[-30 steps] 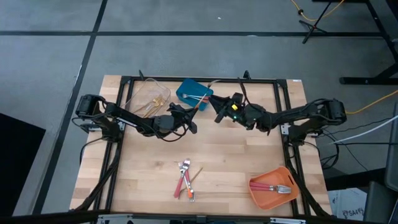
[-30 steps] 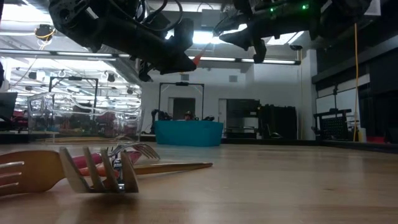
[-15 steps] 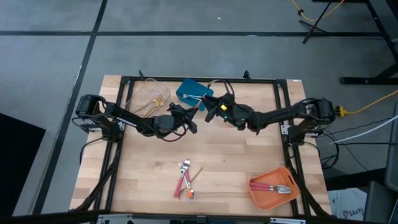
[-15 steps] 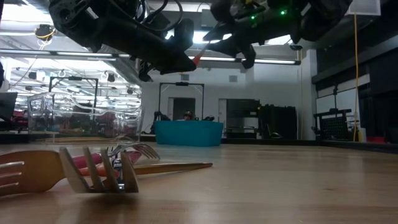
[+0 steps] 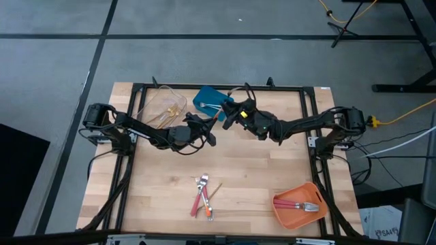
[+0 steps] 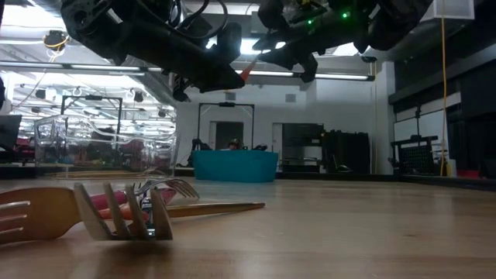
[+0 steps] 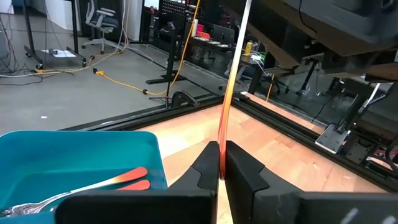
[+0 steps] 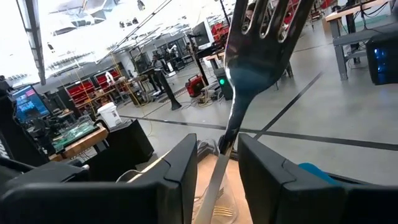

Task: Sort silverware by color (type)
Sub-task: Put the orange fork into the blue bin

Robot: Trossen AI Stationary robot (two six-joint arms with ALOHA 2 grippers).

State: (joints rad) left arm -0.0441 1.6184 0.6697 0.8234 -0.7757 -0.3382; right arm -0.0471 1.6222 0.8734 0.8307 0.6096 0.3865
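Right gripper [image 5: 228, 116] has slid further toward the left arm since a second ago, now just beside the left gripper [image 5: 211, 121] over the near edge of the blue plastic bin [image 5: 204, 97]; left arm unchanged. Left gripper is clenched on one slim orange-handled silver-headed fork [image 7: 227, 118] — the handle is pinched between its dark fingers [image 7: 245, 168] and runs up and away from them. In the right wrist view the fork's silver head stands between and beyond the right gripper's fingers [image 8: 180, 168], which are parted on either side of the neck; cannot tell whether they touch it. Counts: three bins — blue one with two orange-handled pieces [image 7: 118, 180] inside, clear plastic bin [image 5: 163, 105] with gold pieces [image 5: 170, 112] I can't count exactly, orange plastic bin [image 5: 300, 204] at the near right corner with about two red-handled pieces [image 5: 303, 205]. Loose pile of silverware [image 5: 202, 197] mid-table on the wooden tabletop [image 5: 272, 163] — roughly four, red-handled plus one gold [image 6: 209, 208] — well apart from both grippers.
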